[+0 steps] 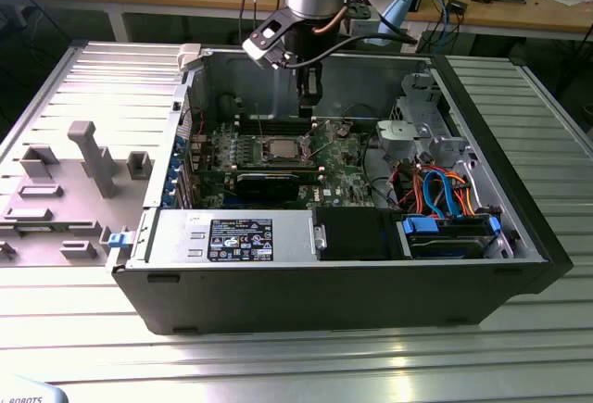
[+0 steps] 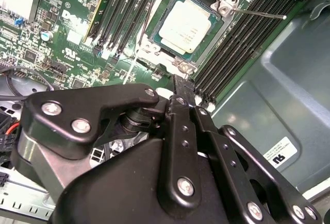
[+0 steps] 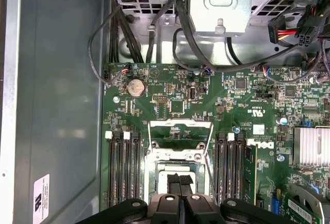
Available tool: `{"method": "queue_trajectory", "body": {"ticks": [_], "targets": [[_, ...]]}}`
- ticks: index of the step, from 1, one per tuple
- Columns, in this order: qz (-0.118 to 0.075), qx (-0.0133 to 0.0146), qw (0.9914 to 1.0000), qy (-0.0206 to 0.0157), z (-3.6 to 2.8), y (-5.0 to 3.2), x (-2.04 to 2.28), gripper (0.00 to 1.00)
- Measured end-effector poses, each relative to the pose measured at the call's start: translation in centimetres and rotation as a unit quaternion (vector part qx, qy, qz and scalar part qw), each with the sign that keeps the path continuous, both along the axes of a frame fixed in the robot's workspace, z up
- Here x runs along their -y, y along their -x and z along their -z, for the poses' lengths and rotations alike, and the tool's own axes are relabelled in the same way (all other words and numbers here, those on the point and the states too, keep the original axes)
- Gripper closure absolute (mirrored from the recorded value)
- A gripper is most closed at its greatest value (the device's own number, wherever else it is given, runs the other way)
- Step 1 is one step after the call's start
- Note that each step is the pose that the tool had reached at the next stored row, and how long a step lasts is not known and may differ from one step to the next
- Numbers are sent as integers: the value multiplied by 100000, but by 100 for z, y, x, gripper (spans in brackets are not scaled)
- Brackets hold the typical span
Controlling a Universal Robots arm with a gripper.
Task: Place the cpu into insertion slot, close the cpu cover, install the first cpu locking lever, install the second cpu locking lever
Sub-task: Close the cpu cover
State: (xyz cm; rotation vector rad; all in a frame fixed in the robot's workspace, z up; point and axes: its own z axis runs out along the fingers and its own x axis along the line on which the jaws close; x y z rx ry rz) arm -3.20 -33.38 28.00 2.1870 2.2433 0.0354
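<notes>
Pincer (image 3: 180, 179): one, fingers drawn together with nothing between them. It hangs over the slot, its tips covering part of the chip in the first wrist view; whether it touches anything cannot be told. Cpu (image 2: 184, 26): one, silver-topped, lying flat and square in the slot (image 2: 152, 45). Slot: one, silver-rimmed, mid-board. Cover (image 3: 180, 124): one, a windowed silver frame, standing open at one edge of the slot and not yet laid over the cpu. Levers: two thin wires, one (image 2: 260, 14) jutting from a corner of the slot across the memory slots (image 2: 232, 44), the other (image 2: 147, 15) running along the opposite side; both look unlatched. Step in hand, as judged: the seating is done and closing the cover is the work. That calls for a push on the frame's free edge so that it folds flat round the chip, with the wires kept out from under it. Board (image 3: 232, 105): one, green, with two banks of black memory slots flanking the slot, one coin cell (image 3: 135, 86) and one finned heatsink (image 3: 311, 147). Case (image 1: 278, 301): one, black, open-sided, lying on a ribbed metal counter (image 1: 296, 366).
</notes>
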Motion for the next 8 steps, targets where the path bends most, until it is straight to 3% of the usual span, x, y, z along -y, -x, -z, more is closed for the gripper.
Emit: {"method": "queue_trajectory", "body": {"ticks": [8], "targets": [[-2, 1, 100000, -5, 0, -20, 0, 89]]}}
